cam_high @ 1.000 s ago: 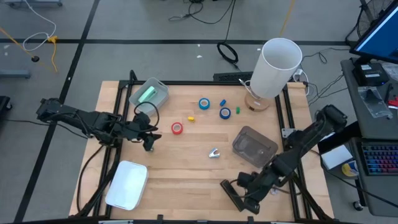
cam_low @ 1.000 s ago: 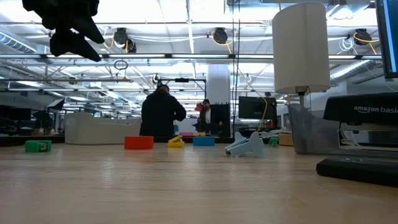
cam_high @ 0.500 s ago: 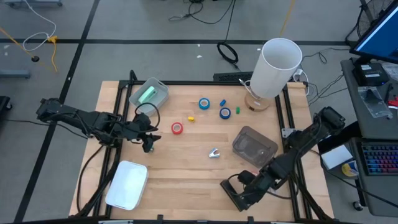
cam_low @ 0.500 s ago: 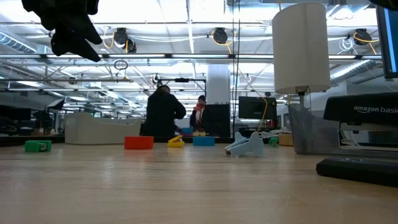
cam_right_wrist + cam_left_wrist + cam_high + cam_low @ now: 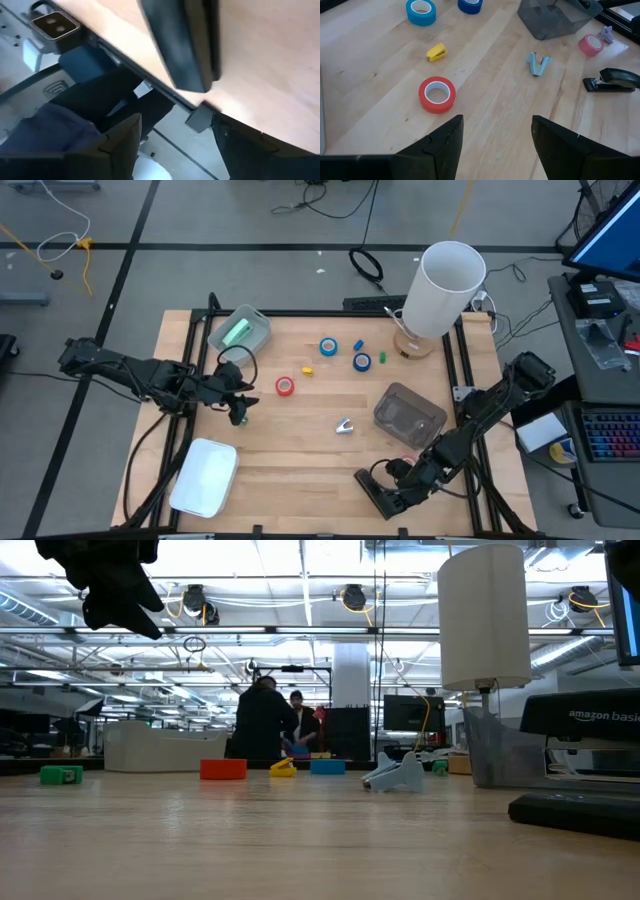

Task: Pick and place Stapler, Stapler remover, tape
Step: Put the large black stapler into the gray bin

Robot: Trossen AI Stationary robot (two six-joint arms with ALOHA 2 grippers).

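Since the right gripper (image 5: 393,492) stands with fingers wide over the black stapler (image 5: 372,491) at the near edge, we should lift straight clear; left gripper (image 5: 240,408) waits open.

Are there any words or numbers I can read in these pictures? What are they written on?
"amazon basics" in pale letters on the side of the black stapler, at the right edge of the low view.
The tape rolls, the stapler remover, the containers and the white lampshade show no readable text in any view.
The blue monitor screen beside the table is too small to read.
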